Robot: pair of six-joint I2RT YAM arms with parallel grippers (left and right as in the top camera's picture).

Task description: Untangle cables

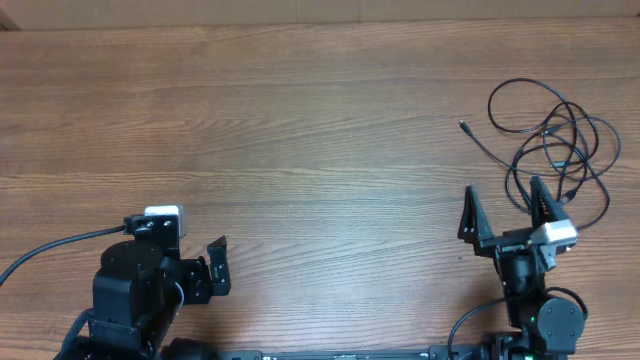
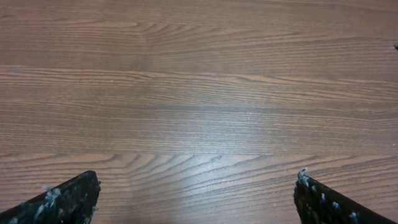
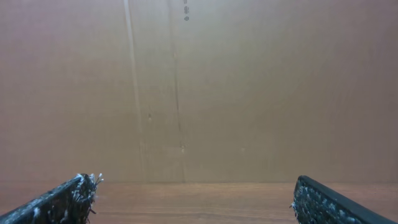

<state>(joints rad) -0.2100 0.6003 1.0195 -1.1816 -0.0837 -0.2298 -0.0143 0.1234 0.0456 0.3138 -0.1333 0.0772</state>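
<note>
Wood-grain brown laminate tabletop (image 1: 300,120), backed at the far edge by a plain brown cardboard wall (image 3: 249,93).

Item 1: the thin black flexible cables (image 1: 553,133). One loose tangle of overlapping loops at the far right of the table. The heap is somewhat longer near-to-far than across. A single strand trails out to the left and ends in a small plug tip (image 1: 464,125), which lies apart from the loops on bare wood.

Item 2: the right two-finger black gripper (image 1: 505,200). Jaws spread wide, nothing between them. It points toward the far edge. In the overhead view its right-hand finger overlaps the nearest loops, though contact cannot be confirmed. Its own wrist view shows mostly wall and a thin strip of table with no cable, so the fingers are judged to sit raised above the wood.

Item 3: the left two-finger black gripper (image 1: 216,268). Jaws likewise spread and empty. It sits near the left front of the table, well apart from the tangle, and its wrist view shows bare wood only.

Governing relation: the tangle lies just beyond and slightly right of the right gripper, so that arm is clearly the nearer. A first reach would likely go forward and down. The stray plug strand, far and left of the same gripper, offers the plainest free end to draw out.
</note>
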